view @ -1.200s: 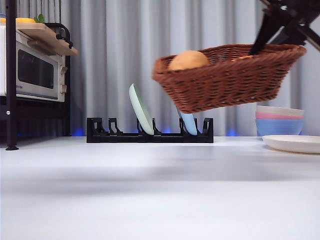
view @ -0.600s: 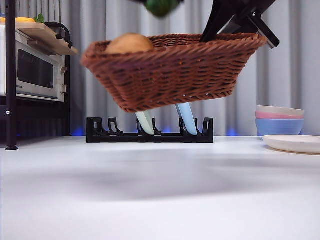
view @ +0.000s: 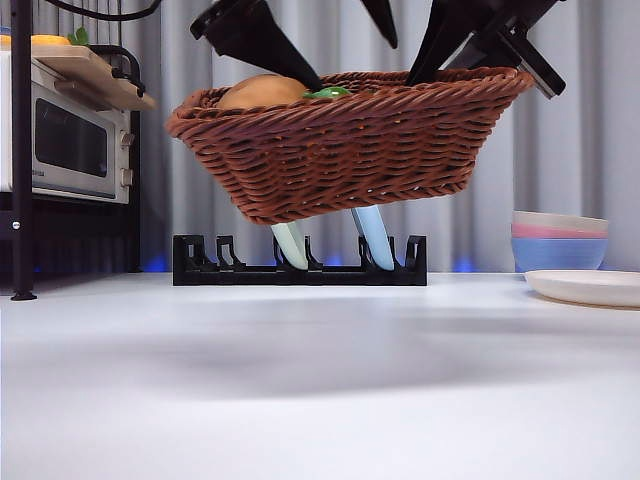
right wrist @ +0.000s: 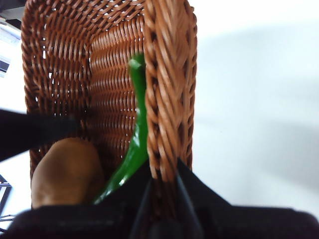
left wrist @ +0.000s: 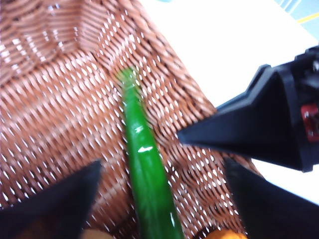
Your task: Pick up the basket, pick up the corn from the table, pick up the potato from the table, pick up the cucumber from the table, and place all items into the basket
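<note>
The wicker basket hangs tilted above the table. My right gripper is shut on its braided rim and shows at the top right of the front view. Inside lie the tan potato and the green cucumber. My left gripper hovers open just over the cucumber, its jaws wide apart on either side and not touching it. A sliver of orange, likely the corn, peeks out beside the cucumber.
A black dish rack with two plates stands behind and below the basket. Stacked pastel bowls and a white plate sit at the right. A microwave on a shelf is at the left.
The basket swung left and a little up with my right gripper. The cucumber came in from above and now lies in the basket, and my left gripper has let it go.
</note>
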`<state>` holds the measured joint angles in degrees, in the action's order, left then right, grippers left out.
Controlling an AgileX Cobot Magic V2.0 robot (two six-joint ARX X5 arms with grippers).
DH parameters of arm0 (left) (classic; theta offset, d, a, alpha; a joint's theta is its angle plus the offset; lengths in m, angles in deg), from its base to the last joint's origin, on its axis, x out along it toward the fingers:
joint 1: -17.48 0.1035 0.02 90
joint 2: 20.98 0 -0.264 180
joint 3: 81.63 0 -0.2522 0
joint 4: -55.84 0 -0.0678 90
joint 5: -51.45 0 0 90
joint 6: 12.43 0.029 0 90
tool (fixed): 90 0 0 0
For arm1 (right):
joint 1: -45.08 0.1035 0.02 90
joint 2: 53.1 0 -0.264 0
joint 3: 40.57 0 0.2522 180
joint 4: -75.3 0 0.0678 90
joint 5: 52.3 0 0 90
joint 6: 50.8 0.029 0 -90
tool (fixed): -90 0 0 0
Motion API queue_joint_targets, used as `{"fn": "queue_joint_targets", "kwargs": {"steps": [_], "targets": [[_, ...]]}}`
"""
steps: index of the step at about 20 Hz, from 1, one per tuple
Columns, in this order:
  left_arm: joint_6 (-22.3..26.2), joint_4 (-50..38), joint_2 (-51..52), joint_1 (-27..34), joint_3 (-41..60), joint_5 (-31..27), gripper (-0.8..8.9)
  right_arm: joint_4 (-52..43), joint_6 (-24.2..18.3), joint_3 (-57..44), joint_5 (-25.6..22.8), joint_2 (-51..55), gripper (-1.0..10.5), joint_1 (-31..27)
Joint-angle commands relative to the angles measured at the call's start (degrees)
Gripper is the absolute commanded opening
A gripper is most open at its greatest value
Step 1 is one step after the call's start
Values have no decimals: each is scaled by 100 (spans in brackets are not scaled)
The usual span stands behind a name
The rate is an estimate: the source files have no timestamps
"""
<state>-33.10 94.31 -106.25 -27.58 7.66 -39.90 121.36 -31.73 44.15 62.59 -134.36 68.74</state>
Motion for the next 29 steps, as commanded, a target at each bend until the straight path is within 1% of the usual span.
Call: {"fn": "queue_joint_targets", "kwargs": {"steps": [1,4,6,9,11,12,14,17,18,19,20,22,23,24,27,29], "targets": [[149,-22,37,94,-103,-13,534,-103,168,7,50,-22,-16,9],[341,7,264,170,-358,-15,534,-227,374,7,48,-295,-16,7],[570,109,439,195,-614,-15,534,-286,470,7,11,-632,-16,-2],[881,474,660,203,-1069,-33,534,-407,623,7,7,-1261,-16,-2],[1084,802,798,203,-1344,-190,534,-446,662,7,-9,-1652,-16,-2],[1215,905,866,203,-1429,-323,534,-450,664,7,-96,-1812,-16,-2],[1368,1021,1051,205,-1460,-575,534,-450,704,7,-448,-2048,-16,-2],[1600,1300,1300,208,-1460,-1213,534,-437,706,7,-1056,-2122,-16,-2],[1685,1377,1349,210,-1460,-1410,534,-439,704,7,-1174,-2122,-14,-2],[1792,1499,1408,210,-1460,-1683,534,-411,704,7,-1187,-2122,35,-17],[1851,1591,1436,210,-1460,-1878,534,-361,715,7,-1189,-2122,118,-63],[1980,1757,1467,210,-1460,-2188,534,-299,728,7,-1196,-2120,344,-144],[2046,1827,1467,210,-1460,-2271,534,-271,726,7,-1198,-2103,412,-168],[2098,1893,1467,214,-1460,-2277,534,-232,721,7,-1200,-2050,435,-227],[2179,2011,1467,308,-1460,-2271,530,-166,605,7,-1202,-1742,442,-343],[2282,2065,1467,374,-1460,-2280,528,-122,382,7,-1215,-1349,441,-422]]}}
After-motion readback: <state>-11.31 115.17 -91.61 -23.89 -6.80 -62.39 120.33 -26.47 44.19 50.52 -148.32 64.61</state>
